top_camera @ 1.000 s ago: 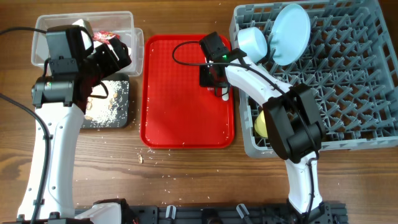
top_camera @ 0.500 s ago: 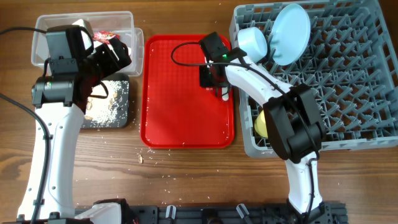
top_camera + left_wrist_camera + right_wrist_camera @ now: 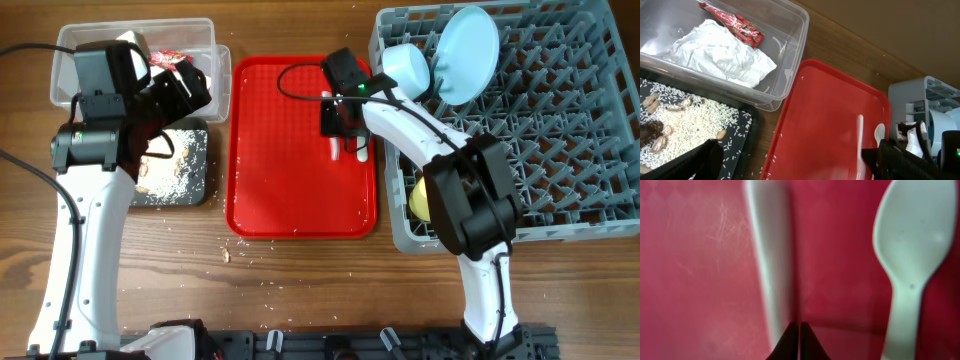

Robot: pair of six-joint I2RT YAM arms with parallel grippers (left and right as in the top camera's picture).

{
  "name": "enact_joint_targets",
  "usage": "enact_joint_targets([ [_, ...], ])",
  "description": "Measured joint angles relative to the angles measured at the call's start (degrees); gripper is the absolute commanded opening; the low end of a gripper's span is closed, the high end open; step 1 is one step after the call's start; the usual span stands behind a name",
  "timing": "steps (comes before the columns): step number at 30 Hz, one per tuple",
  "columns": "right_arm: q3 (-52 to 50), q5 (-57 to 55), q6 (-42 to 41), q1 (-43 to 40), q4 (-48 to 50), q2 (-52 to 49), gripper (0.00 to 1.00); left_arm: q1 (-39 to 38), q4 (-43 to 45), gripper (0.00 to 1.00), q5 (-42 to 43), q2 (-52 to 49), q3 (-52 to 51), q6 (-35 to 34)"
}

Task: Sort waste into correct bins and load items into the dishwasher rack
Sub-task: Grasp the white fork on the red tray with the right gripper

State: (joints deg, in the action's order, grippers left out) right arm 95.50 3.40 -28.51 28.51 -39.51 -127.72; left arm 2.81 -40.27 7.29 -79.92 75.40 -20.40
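Large grey pegged plastic rack (image 3: 560, 140) carries the pale blue round plate (image 3: 468, 40). The flat red serving tray (image 3: 280, 170) holds only the white plastic fork (image 3: 770, 255) and white plastic spoon (image 3: 912, 245), side by side. Step in hand, as judged: cutlery pick-up. Left gripper (image 3: 805, 160) sits over the bins, fingers wide and empty; right gripper (image 3: 799, 340) is low beside the fork handle, fingers tip-to-tip on nothing visible, so next it must open, straddle the handle and close.

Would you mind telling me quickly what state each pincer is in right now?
The left pincer is open and empty.
The right pincer is shut on nothing, its tips just beside the fork.
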Motion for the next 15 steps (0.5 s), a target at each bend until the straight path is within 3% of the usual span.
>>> enact_joint_targets([
  [1,-0.26,0.85,-0.04,0.00,-0.85,-0.50,0.46,0.00,0.02,1.00,0.00,0.00,0.00,0.00],
  [2,-0.17,1.62,0.02,0.00,-1.03,-0.48,0.47,0.00,0.00,1.00,0.00,0.00,0.00,0.00],
  [7,0.22,3.23,0.15,0.04,-1.79,-0.31,0.48,0.00,0.00,1.00,0.02,0.00,0.00,0.00],
  [15,0.04,12.28,11.74,-0.26,2.08,-0.70,0.48,0.00,0.00,1.00,0.00,0.00,0.00,0.00],
])
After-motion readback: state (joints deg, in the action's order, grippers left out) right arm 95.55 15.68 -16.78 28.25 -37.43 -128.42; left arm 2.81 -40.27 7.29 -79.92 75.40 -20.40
